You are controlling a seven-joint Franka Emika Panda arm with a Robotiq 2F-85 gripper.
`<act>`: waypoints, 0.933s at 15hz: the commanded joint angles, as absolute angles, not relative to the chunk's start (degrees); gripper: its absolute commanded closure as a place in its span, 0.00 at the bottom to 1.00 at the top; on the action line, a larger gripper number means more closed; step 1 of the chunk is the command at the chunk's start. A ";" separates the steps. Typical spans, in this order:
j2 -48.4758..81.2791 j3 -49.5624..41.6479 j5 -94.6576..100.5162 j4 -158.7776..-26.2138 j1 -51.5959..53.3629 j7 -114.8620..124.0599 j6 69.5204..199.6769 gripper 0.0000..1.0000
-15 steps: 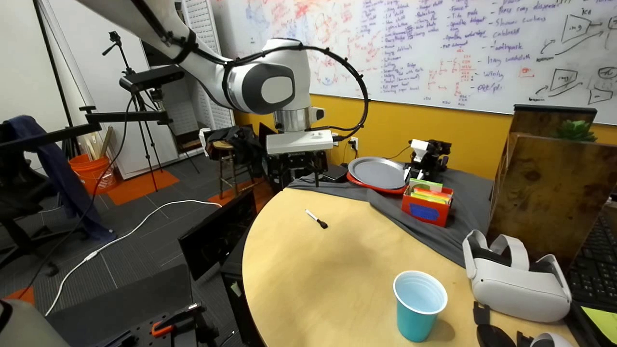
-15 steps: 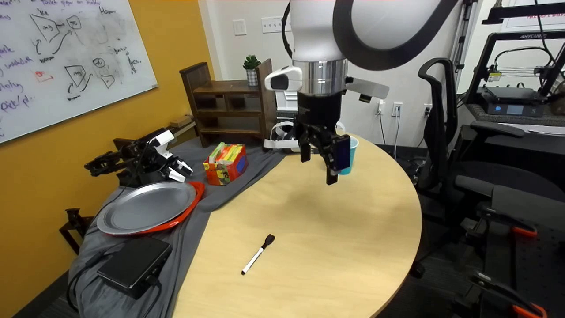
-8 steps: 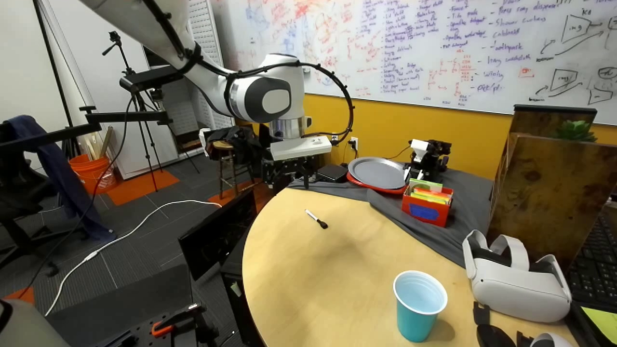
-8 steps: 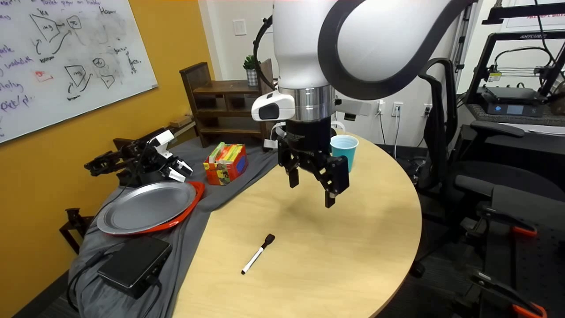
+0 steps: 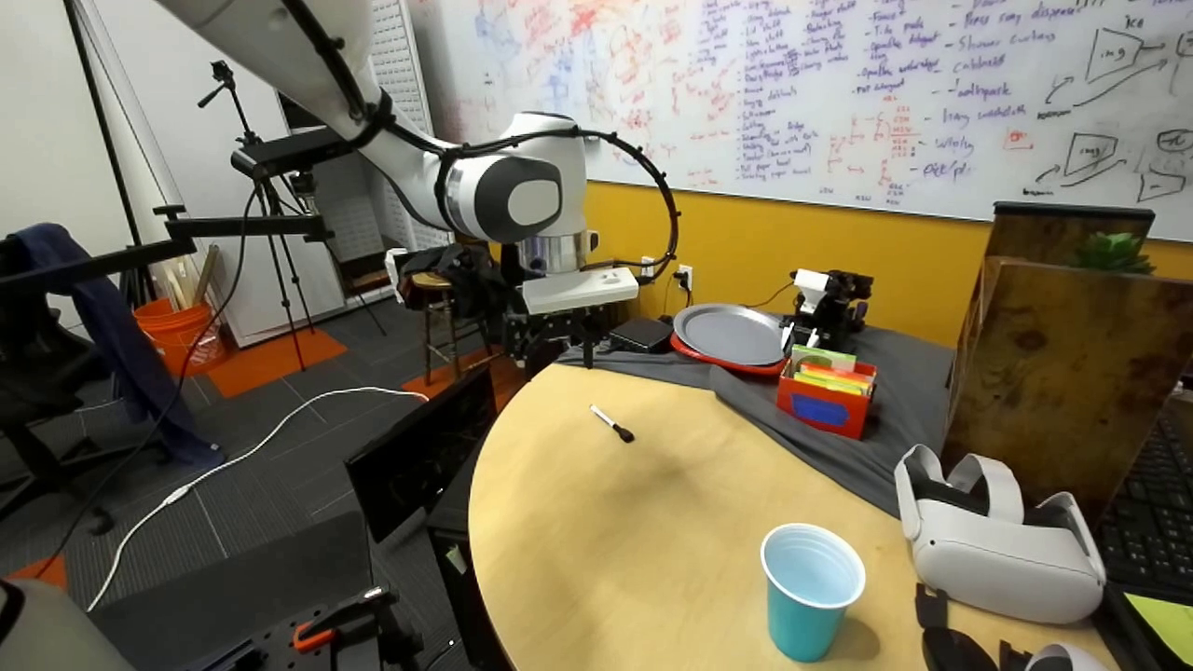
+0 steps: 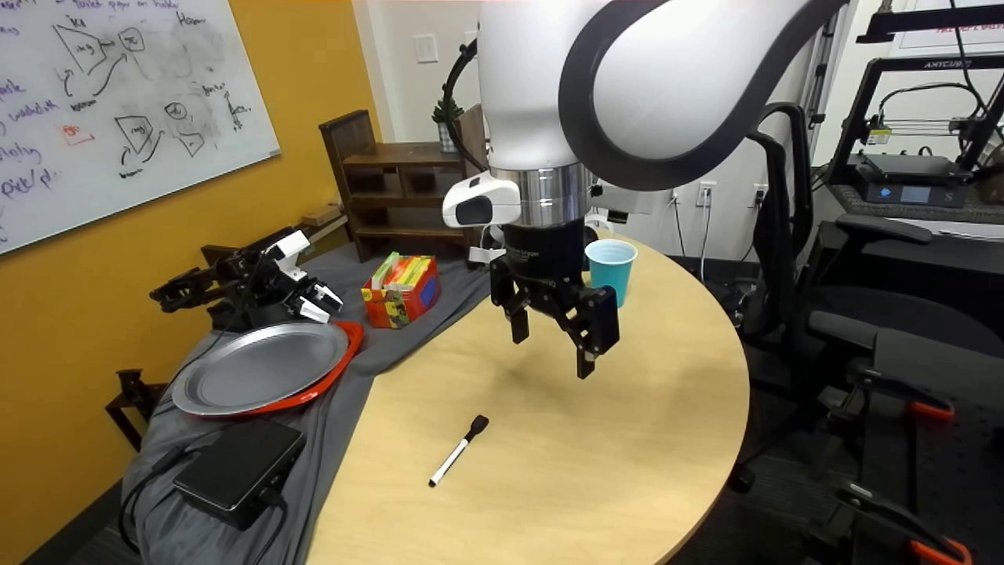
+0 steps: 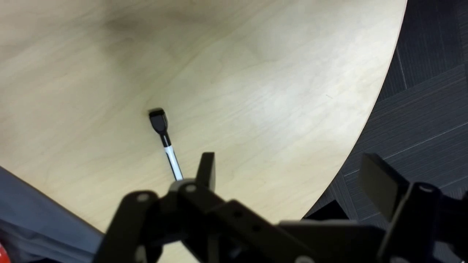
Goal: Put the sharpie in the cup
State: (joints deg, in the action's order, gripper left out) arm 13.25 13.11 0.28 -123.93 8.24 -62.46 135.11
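The sharpie, a thin white marker with a black cap, lies on the round wooden table in both exterior views [image 5: 611,423] [image 6: 459,451]. In the wrist view the sharpie [image 7: 173,162] lies left of the jaws, its white end hidden behind a finger [image 7: 207,170]. The light blue cup stands upright on the table in both exterior views [image 5: 809,601] [image 6: 614,275]; it is out of the wrist view. My gripper [image 6: 553,350] is open and empty, above the table between the sharpie and the cup in that exterior view. It also shows in the wrist view [image 7: 289,157].
A white headset [image 5: 1002,550] lies beside the cup. A red box of packets [image 6: 401,292], a grey round tray [image 6: 263,369] and a black box [image 6: 239,471] sit on grey cloth along one side. A wooden shelf [image 6: 408,157] stands behind. The table's curved edge [image 7: 369,117] drops to the floor.
My gripper has come down toward the table and slightly nearer the sharpie, mostly in the earlier half second. The cup shows more fully behind it. The sharpie and cup have not moved.
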 commanded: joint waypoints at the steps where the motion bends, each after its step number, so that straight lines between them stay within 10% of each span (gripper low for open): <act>1: 12.52 13.38 -0.24 -125.12 7.79 -62.41 137.17 0.00; 14: 21.55 14.97 3.13 -119.49 7.59 -68.20 142.69 0.00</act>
State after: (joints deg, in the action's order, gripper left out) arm 18.68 13.83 1.74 -122.95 8.21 -64.77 143.72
